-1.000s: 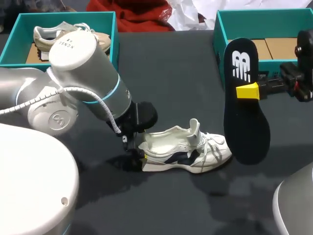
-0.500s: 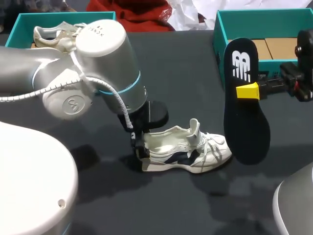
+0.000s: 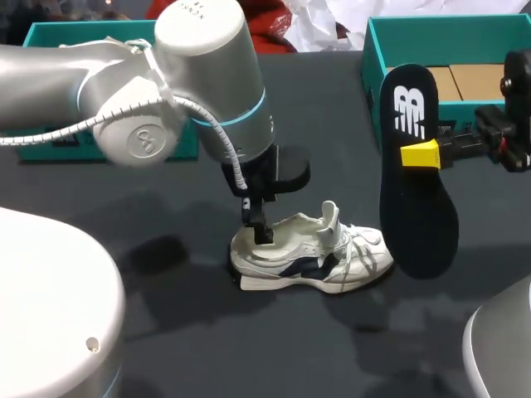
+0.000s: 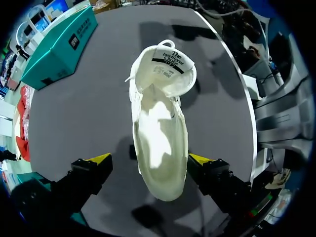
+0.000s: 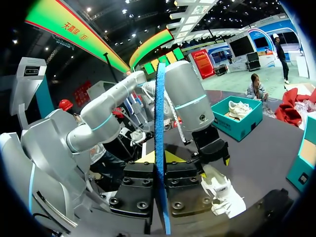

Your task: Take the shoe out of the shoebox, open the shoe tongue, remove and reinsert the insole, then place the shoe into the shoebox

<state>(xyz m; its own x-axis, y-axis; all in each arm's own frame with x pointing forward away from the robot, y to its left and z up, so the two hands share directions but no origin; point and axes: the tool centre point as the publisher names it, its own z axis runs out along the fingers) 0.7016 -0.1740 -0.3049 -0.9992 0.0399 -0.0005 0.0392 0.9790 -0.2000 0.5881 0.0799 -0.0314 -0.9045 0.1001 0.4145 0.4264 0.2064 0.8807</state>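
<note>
Shoe: a white low sneaker with dark side stripes [image 3: 311, 253] stands on its sole on the dark grey table [image 3: 166, 332]. It is out of the box, with the tongue pulled up and the opening bare.
Insole: a black foam insole with a blue underside [image 3: 415, 191] hangs on edge in the air beside the shoe's toe, clear of it.
Right gripper: the right gripper [image 3: 421, 155] is clamped on the insole at about mid-length, one yellow tip on each face.
Left gripper: the left gripper [image 4: 149, 159] hovers over the shoe's rear half, its fingers spread to either side and grasping nothing.
Handling, shoe: probably light. The upper looks soft and would collapse, while the heel and sole sides look firmer, so a pinch across those seems best for steadying.
Handling, insole: thin and bendy by the look of it. It will likely flop or buckle if pushed, so going in toe end first seems wise.
Shoebox: an open teal cardboard shoebox [image 3: 448, 37] sits behind the insole, well apart from the shoe.
</note>
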